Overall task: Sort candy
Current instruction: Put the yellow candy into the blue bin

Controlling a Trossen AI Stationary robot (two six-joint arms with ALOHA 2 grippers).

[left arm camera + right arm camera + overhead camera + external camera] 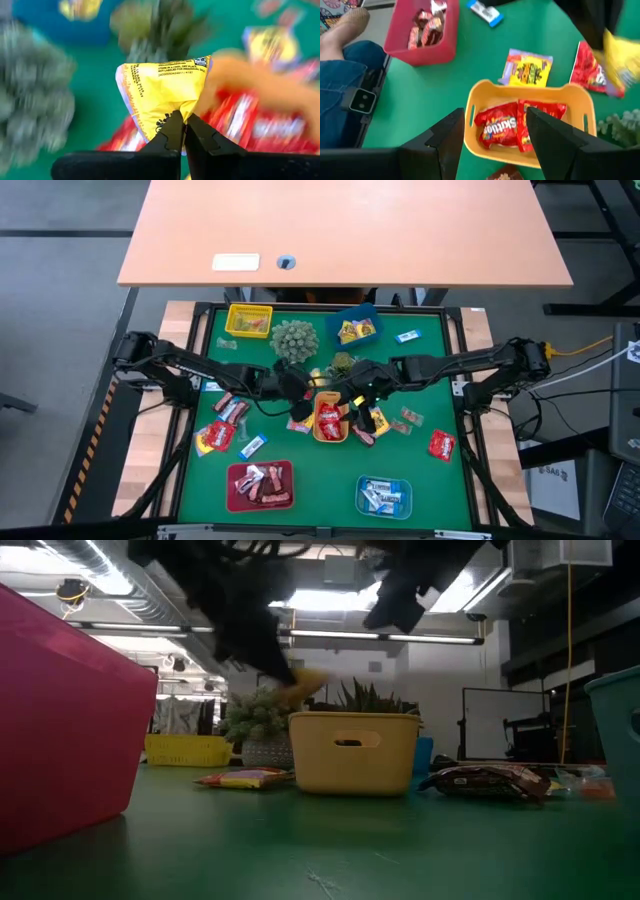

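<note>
- Yellow crinkled foil: the left gripper [181, 131] is clamped on a corner of a yellow candy packet [162, 95], which fans out from my dark fingertips; small black print runs along its far edge.
- From above I see the left gripper [300, 392] just beside the orange tray [331, 436], near the table's middle, with the packet lifted off the green mat [420, 470].
- My right gripper [492, 131] hangs over that orange tray [580, 107] with its fingers spread and nothing between them. Two glossy red packets [520, 125] lie flat in the tray.
- The right wrist view also gives me a purple-and-yellow packet [526, 68] on the mat beside the tray, and the red tray [427, 47] holding small brown-pink sweets.
- The high view lays out the rest: the blue tray [384, 497] with blue-white sweets, the yellow mesh basket [249, 320], a darker blue tray [355, 328] and a spiky green ball [293, 338].
- The low view adds the orange tray's [354, 754] smooth plastic wall with a slot handle, and a dark brown wrapper [487, 781] lying flat next to it.
</note>
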